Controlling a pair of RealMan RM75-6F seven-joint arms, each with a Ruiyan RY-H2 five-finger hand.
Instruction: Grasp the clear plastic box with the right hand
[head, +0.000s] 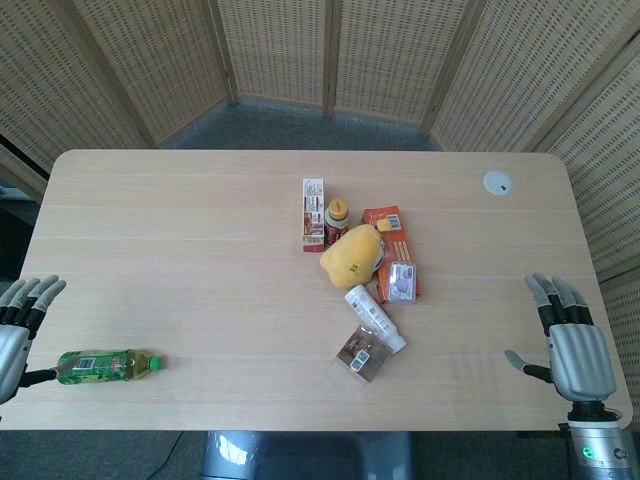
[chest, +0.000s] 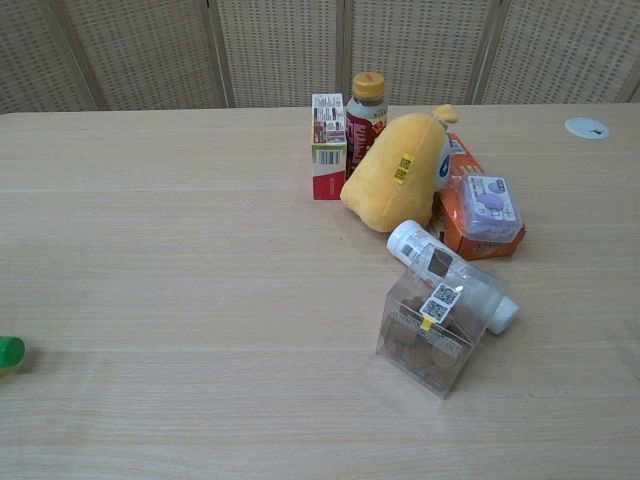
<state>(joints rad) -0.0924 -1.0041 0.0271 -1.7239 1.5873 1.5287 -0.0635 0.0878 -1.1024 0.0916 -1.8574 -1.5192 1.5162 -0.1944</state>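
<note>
The clear plastic box (head: 363, 352) (chest: 432, 336) holds brown pieces and lies at the near middle of the table, leaning against a white bottle (head: 374, 317) (chest: 452, 273). My right hand (head: 570, 341) hovers at the table's right edge, well to the right of the box, fingers spread and empty. At the left edge my left hand (head: 22, 312) is open too, holding nothing. Neither hand shows in the chest view.
A yellow plush toy (head: 352, 254) (chest: 396, 170), an orange box (head: 392, 246) (chest: 474, 215), a small lilac-lidded tub (head: 402, 279) (chest: 487, 201), a carton (head: 313, 213) (chest: 328, 145) and a brown bottle (head: 336, 216) (chest: 366, 104) cluster behind the clear box. A green bottle (head: 105, 365) lies near my left hand.
</note>
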